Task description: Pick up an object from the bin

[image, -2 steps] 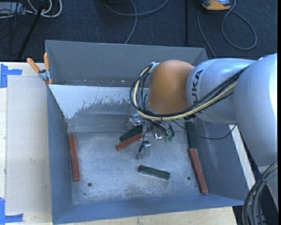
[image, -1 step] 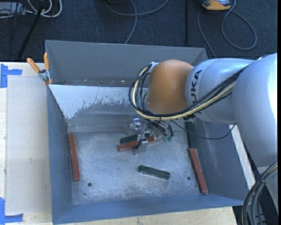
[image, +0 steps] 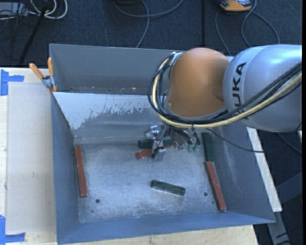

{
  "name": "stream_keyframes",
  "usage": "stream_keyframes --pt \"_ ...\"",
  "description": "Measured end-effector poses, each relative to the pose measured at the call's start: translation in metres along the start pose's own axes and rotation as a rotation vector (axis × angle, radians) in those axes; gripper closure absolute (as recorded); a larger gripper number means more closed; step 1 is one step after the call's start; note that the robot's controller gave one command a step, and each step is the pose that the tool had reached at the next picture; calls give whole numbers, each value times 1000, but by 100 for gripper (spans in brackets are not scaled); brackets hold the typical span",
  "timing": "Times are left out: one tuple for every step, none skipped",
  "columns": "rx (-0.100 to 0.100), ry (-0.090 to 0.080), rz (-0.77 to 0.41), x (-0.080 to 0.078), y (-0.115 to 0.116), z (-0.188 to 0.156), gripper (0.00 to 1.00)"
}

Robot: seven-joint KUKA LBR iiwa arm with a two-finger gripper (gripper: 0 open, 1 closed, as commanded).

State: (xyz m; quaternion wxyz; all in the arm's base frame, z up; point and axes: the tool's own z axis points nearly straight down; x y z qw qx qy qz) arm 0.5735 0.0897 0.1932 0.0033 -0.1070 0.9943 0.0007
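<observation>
My gripper (image: 156, 144) hangs below the orange cover, low over the bin floor near the middle of the back wall. Right by its tip lie a small red-brown piece (image: 141, 155) and a small dark block (image: 144, 144); whether either one touches it I cannot tell. A dark green bar (image: 168, 188) lies flat on the floor, in front of the gripper and apart from it.
A red-brown stick (image: 80, 171) lies along the left wall. Another red-brown stick (image: 215, 185) lies along the right wall, with a dark green bar (image: 208, 146) just behind it. The arm and its cables cover the bin's back right part.
</observation>
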Motion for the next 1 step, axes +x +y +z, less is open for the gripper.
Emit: stream_keyframes --pt "1 -3 -129 -6 0 -136 100"
